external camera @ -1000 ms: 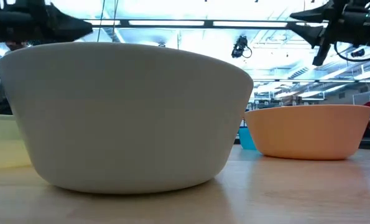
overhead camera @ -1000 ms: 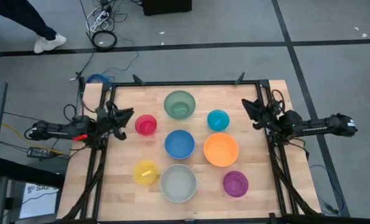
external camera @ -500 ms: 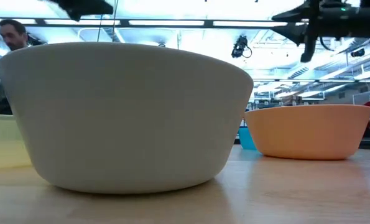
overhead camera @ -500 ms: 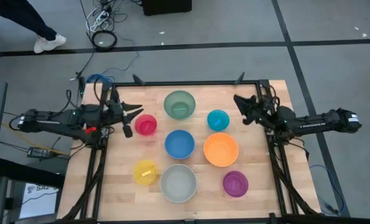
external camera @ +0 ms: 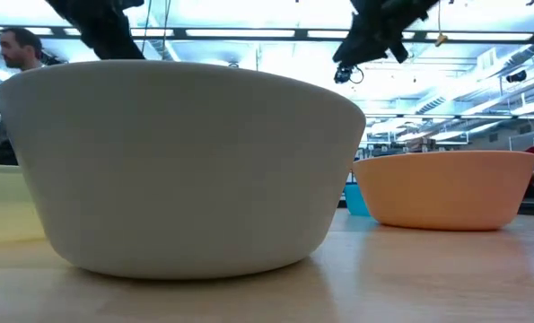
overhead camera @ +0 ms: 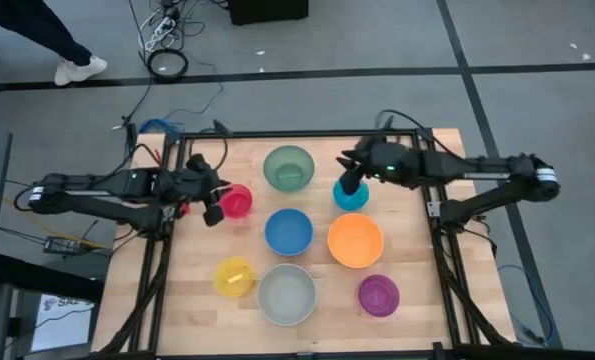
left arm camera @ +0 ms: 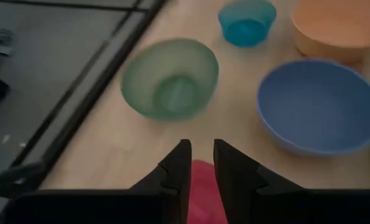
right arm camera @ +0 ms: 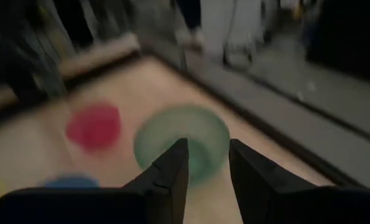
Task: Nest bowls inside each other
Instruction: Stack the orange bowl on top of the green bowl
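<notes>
Wooden table (overhead camera: 417, 320) carries eight bowls, all still standing apart, none nested yet. The green bowl (overhead camera: 289, 167) sits at the far edge, the teal bowl (overhead camera: 351, 197) and the pink bowl (overhead camera: 235, 201) to either side of it, the blue bowl (overhead camera: 289, 231) and the orange bowl (overhead camera: 355, 240) in the middle, and the yellow bowl (overhead camera: 233, 276), the grey-white bowl (overhead camera: 287, 295) and the purple bowl (overhead camera: 378, 296) in the near row.

The step in hand looks like the first reach. The left gripper (left arm camera: 201, 163) hangs well above the pink bowl, its fingers a narrow gap apart and holding nothing. The right gripper (overhead camera: 349, 183) is above the teal bowl, fingers likewise parted and empty.

Next, each arm probably needs to drop a finger inside its bowl's wall, pinch the rim, lift, and carry the small bowl into a larger one.
</notes>
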